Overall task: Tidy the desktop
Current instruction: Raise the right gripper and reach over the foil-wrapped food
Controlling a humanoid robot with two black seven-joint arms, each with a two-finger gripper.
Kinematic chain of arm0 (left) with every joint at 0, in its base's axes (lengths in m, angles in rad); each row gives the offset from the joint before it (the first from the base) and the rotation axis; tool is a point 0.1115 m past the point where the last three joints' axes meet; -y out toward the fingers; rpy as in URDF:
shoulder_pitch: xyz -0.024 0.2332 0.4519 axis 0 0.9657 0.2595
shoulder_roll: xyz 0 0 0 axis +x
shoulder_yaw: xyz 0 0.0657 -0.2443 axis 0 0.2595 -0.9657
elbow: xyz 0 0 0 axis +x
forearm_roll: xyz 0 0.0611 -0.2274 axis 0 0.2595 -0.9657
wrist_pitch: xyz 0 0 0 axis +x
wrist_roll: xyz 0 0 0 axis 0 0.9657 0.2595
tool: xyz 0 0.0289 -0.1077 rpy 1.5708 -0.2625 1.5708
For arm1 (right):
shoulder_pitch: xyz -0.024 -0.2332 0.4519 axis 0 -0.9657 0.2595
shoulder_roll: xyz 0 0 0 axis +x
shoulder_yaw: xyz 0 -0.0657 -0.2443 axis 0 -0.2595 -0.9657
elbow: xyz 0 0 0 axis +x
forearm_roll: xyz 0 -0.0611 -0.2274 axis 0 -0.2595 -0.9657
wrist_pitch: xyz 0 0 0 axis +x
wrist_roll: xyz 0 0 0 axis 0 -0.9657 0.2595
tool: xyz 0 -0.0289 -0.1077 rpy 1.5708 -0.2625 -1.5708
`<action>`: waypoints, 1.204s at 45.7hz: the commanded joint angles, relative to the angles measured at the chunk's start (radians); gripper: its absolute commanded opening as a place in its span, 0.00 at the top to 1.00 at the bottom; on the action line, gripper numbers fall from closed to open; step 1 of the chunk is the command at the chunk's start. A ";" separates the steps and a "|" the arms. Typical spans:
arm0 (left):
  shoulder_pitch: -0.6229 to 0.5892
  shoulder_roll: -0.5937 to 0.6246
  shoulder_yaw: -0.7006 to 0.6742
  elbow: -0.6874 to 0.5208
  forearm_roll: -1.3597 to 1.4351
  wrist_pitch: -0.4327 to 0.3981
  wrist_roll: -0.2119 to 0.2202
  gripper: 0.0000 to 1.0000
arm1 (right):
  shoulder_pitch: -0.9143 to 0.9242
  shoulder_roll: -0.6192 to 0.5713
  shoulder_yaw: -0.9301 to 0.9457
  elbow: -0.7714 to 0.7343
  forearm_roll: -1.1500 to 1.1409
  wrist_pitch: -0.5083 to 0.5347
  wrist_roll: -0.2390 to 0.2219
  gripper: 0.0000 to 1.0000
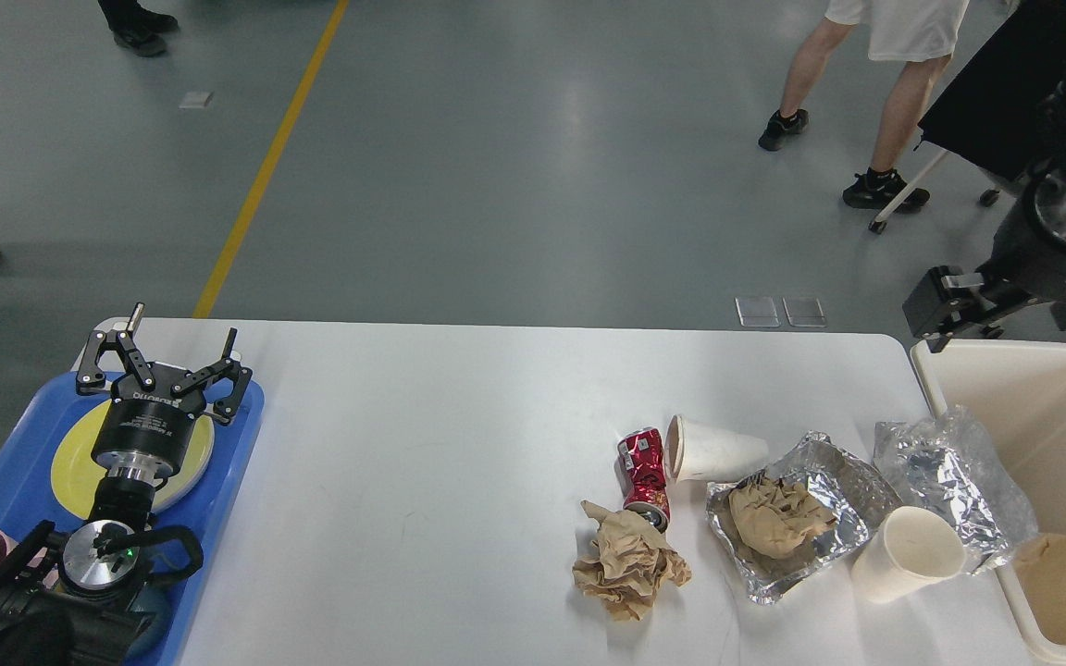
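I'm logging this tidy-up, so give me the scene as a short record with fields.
desktop: white, litter at right
litter: crushed can, two paper cups (one on its side, one upright), brown paper wad, foil tray holding brown paper, loose foil
bin: right of desktop, brown paper inside
blue tray: left, yellow plate
left gripper: open, over tray
right gripper: cannot tell

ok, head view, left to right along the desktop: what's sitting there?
Blue tray with yellow plate under the open left claw → crumpled brown paper → crushed red can → foil tray holding brown paper → cream bin.
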 commanded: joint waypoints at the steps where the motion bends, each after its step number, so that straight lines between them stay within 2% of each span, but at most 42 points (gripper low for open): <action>1: 0.000 -0.001 0.000 0.000 0.000 0.001 0.000 0.03 | 0.046 0.079 0.000 0.027 0.065 -0.015 0.007 0.00; 10: 0.000 -0.001 0.000 -0.001 0.000 -0.001 0.001 0.03 | 0.023 0.088 -0.013 0.021 0.065 -0.096 0.058 0.00; 14: 0.000 -0.001 0.000 -0.001 0.000 -0.002 0.000 0.03 | 0.011 0.090 -0.038 0.017 0.065 -0.138 0.096 0.00; 17: 0.000 0.000 0.000 -0.001 0.000 -0.002 0.001 0.03 | 0.009 0.116 -0.087 0.015 0.065 -0.165 0.142 0.00; 21: 0.000 0.000 0.000 -0.001 0.000 -0.004 0.001 0.03 | 0.006 0.156 -0.142 0.013 0.065 -0.170 0.233 0.00; 23: 0.000 -0.001 0.000 -0.001 0.000 -0.004 0.001 0.03 | 0.005 0.156 -0.144 0.015 0.065 -0.167 0.253 0.00; 34: 0.000 0.000 0.000 -0.001 0.000 -0.004 0.001 0.03 | -0.115 0.137 -0.144 0.003 0.056 -0.187 0.250 0.00; 45: 0.000 0.000 0.000 -0.001 0.000 -0.004 0.000 0.03 | -0.195 0.131 -0.133 0.007 0.056 -0.270 0.251 0.00; 55: 0.000 0.000 0.000 0.000 0.000 -0.004 0.000 0.03 | -0.306 0.125 0.006 0.030 0.064 -0.274 0.248 0.00</action>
